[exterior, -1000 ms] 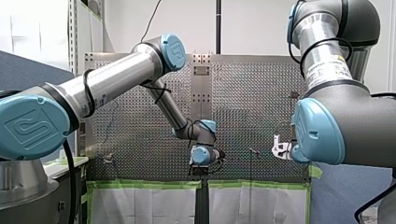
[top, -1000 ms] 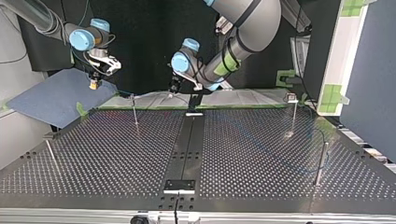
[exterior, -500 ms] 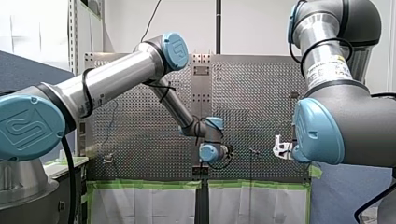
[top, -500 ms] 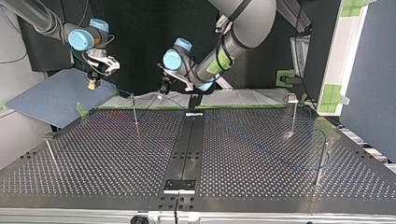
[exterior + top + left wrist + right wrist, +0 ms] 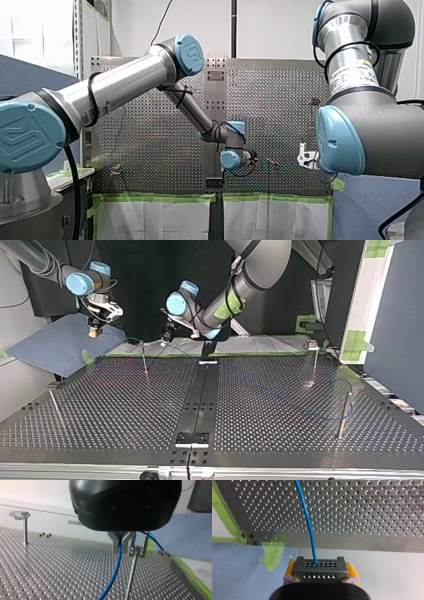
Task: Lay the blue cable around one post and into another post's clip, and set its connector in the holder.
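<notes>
Carefully now: your left gripper (image 5: 121,547) is pinched on the blue cable (image 5: 115,567) just beside the clip post (image 5: 131,577), near the far edge in the top view, and your right gripper (image 5: 320,572) clamps the connector (image 5: 321,565) between yellow pads (image 5: 290,569) out at ten o'clock. With the cable running back toward the far post (image 5: 343,415) at four o'clock, a hard pull could, I judge, slip it through the metal fingers (image 5: 115,543) or miss the clip.

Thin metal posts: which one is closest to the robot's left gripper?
The thin metal post left of the dark centre strip in the top view, right beside my left gripper; the others stand far off.
</notes>
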You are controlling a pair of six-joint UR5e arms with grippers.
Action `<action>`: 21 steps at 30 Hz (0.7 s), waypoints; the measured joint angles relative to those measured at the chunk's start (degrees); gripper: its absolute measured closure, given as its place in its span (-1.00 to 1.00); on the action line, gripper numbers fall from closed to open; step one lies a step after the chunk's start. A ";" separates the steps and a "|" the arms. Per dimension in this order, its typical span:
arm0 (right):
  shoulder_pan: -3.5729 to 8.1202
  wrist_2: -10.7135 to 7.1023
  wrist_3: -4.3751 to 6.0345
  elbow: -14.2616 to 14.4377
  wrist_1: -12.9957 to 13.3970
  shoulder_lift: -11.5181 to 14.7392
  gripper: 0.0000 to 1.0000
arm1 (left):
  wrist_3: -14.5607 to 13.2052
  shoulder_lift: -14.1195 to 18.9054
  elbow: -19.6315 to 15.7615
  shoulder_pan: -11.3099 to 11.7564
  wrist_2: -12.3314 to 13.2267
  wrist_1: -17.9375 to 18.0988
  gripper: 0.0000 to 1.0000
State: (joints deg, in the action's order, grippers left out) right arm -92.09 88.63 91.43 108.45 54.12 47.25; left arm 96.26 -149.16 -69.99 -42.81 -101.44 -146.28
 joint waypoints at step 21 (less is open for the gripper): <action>1.70 -8.78 1.73 -0.81 -1.87 -0.02 0.65 | 0.75 -2.46 5.43 -4.76 -1.75 -6.07 0.98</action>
State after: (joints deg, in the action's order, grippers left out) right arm -90.39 79.85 93.16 107.63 52.25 47.23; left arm 97.01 -151.62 -64.56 -47.57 -103.19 -152.35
